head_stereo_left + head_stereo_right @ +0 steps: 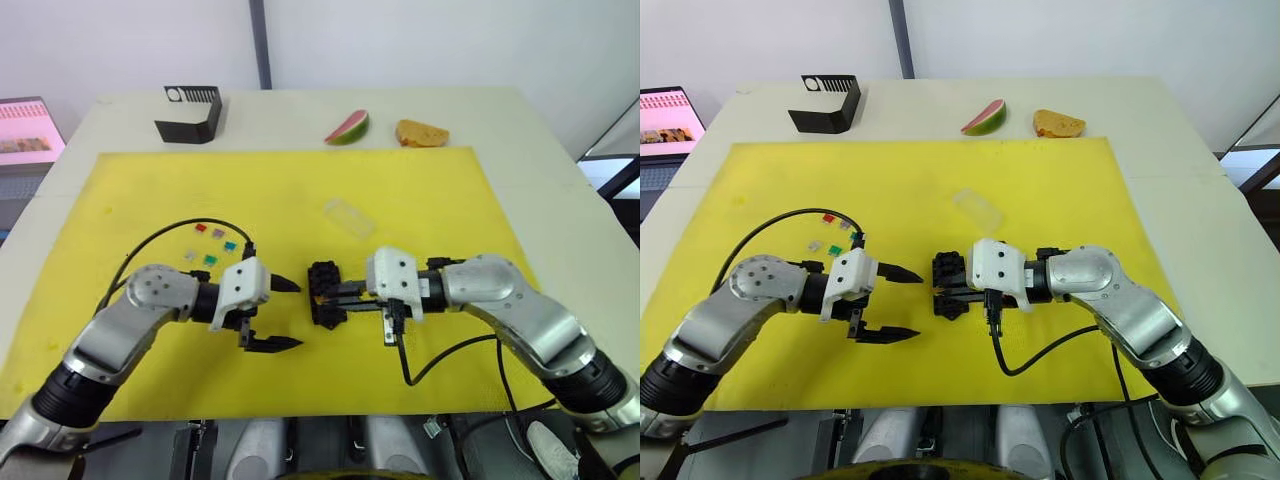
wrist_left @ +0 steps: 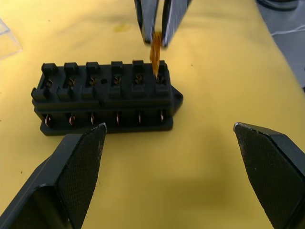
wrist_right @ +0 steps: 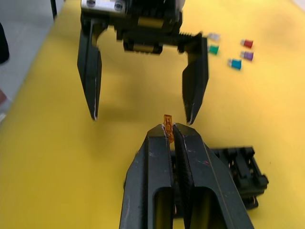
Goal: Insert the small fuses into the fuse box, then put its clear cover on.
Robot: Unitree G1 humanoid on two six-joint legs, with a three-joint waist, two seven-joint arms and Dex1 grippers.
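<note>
Over the fuse box (image 2: 102,98), the right pincer (image 3: 170,130) pinches the amber fuse (image 2: 155,55) by its top edge. Tiny, light and slippery, it likely needs square alignment. Left pincer (image 1: 275,314) hangs released.

Lighting bright and even, diffuse from overhead. Yellow mat (image 1: 300,190) well exposed, no blown highlights. Shadows soft and short: faint patch under the left gripper (image 1: 272,314), a darker one under the fuse box (image 2: 102,95) in the left wrist view. Mild sheen on the clear cover (image 1: 348,216). Head views sharp in the centre, slight bowing at the edges. Left wrist view: own fingers (image 2: 71,176) soft, box crisp. Right wrist view: far fuses (image 3: 233,52) blurred.
</note>
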